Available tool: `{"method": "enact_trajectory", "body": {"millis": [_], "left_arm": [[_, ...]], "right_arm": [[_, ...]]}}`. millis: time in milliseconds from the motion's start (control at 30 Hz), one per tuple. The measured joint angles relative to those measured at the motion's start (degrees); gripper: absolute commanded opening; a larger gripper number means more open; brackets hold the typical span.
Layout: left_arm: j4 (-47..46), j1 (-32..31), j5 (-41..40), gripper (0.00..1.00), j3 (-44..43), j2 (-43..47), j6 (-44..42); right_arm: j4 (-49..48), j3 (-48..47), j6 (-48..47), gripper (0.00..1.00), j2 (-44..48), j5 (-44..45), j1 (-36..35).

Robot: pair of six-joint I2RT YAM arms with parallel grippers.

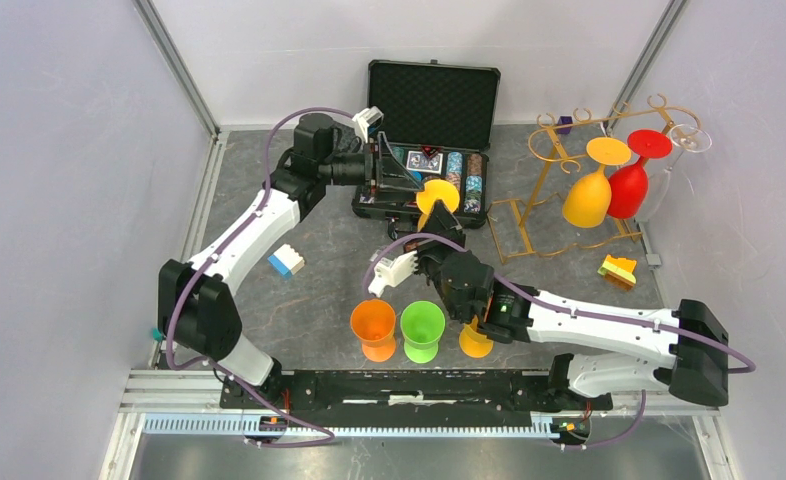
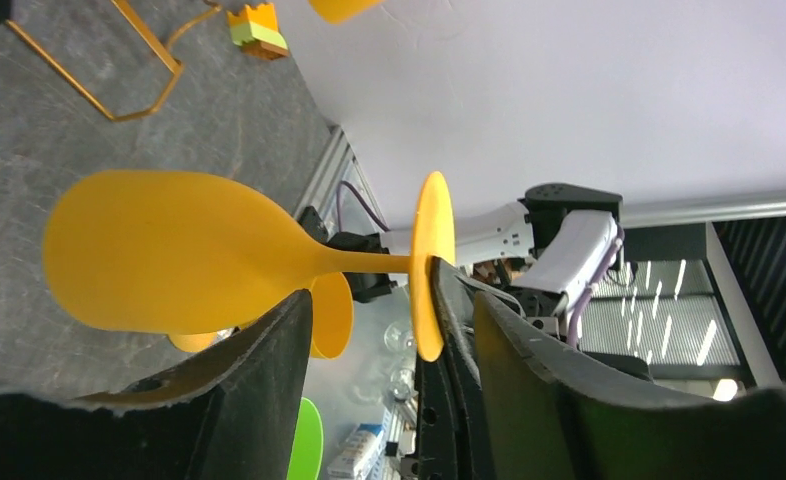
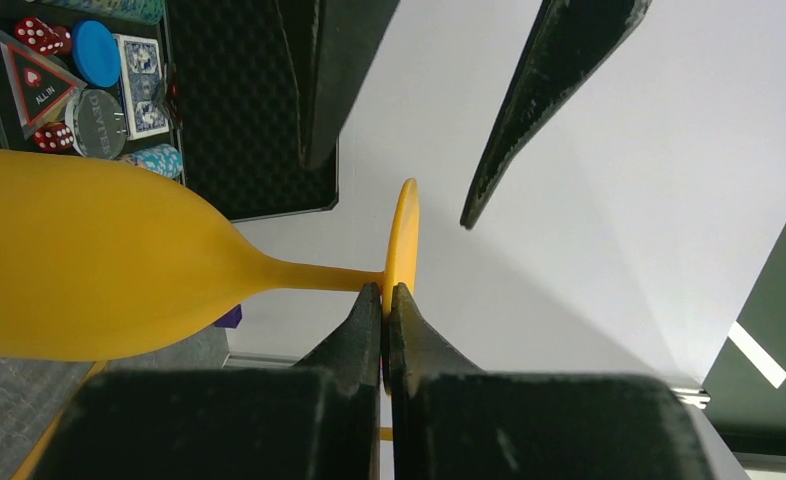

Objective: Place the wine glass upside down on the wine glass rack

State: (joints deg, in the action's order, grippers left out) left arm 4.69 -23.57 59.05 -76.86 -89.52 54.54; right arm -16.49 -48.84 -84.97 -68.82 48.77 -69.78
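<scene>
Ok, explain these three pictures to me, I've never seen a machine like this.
These are two robot arms bolted to a table, each ending in a two-finger gripper. The wide picture looks down from above. The other two come from cameras on the arms' wrists.

On the table stand a gold rack with three glasses hanging upside down, a black case of poker chips, an orange glass, a green glass and two small blocks.

The right gripper is shut on the foot of a yellow glass, holding it upside down in the air. The left gripper is open, with one finger on each side of that foot.
</scene>
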Motion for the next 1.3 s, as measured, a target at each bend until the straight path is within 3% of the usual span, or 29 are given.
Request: {"method": "enact_trajectory", "body": {"millis": [233,333,400,500,567,633,700,867,1300], "left_arm": [[-0.63,-2.01,2.54,0.33,-0.24,-0.94,0.72],[-0.59,-2.73,3.08,0.1,-0.35,-1.86,0.9],[-0.66,-3.19,3.69,0.02,-0.46,-2.36,1.2],[-1.01,-3.26,4.15,0.02,-0.81,-2.51,1.42],[-0.98,-3.3,4.13,0.02,-0.9,-2.51,1.44],[-0.96,-3.32,4.2,0.02,-0.9,-2.51,1.42],[-0.94,-3.48,4.02,0.02,-0.98,-2.51,1.31],[2.71,-3.52,2.75,0.02,-1.9,-2.62,-1.33],[32.7,-3.52,-12.92,0.02,-16.11,-3.72,-25.86]], "right_arm": [[-0.66,0.0,-0.55,0.0,-1.11,0.02,-0.46],[-0.66,0.0,-0.61,0.0,-1.38,0.33,-0.61],[-0.35,0.0,-0.44,0.0,-1.42,0.55,-0.66],[-0.17,0.0,-0.35,0.03,-1.55,0.85,-0.74],[-0.2,0.0,-0.15,0.16,-1.55,1.11,-0.87],[-0.09,0.0,0.55,0.38,-1.55,1.4,-1.07],[0.44,0.0,1.86,0.54,-1.55,1.77,-1.22],[6.58,-3.13,9.2,0.81,-2.19,2.32,-1.42],[29.7,-16.31,39.17,0.89,-4.57,-4.22,-0.7]]}}
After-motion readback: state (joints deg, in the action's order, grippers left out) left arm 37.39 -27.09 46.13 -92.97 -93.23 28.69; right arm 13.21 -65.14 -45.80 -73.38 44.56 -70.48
